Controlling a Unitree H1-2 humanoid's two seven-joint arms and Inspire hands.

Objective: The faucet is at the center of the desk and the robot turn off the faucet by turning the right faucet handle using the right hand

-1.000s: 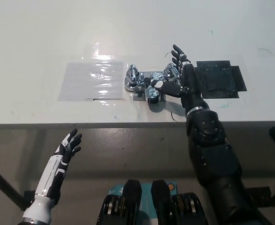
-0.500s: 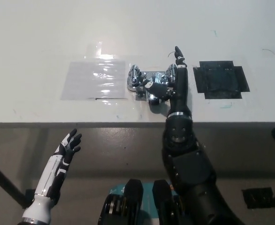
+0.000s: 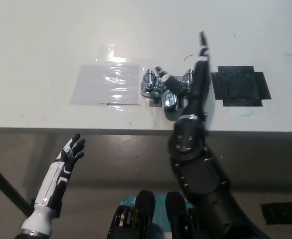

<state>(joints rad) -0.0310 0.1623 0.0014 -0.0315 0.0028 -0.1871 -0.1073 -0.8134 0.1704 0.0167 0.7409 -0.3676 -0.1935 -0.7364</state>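
Observation:
The chrome faucet (image 3: 167,94) stands at the middle of the white desk (image 3: 46,45), its left handle (image 3: 148,79) in plain sight. Its right handle (image 3: 188,77) is mostly hidden behind my black right hand (image 3: 196,74). That hand is raised edge-on above the handle, fingers stretched straight toward the far side and thumb reaching left over the faucet body. It looks open, lifted clear of the handle rather than wrapped around it. My white left hand (image 3: 71,152) rests open below the desk's front edge at lower left.
A clear plastic sheet (image 3: 106,82) lies flat just left of the faucet. A black taped square (image 3: 240,87) sits to its right. The desk's front edge (image 3: 86,129) runs across the picture's middle, with the floor below.
My right forearm has swung left under the faucet and the hand has rolled from flat to edge-on, its thumb lifting over the faucet. The whole view has shifted slightly. The left hand has stayed put.

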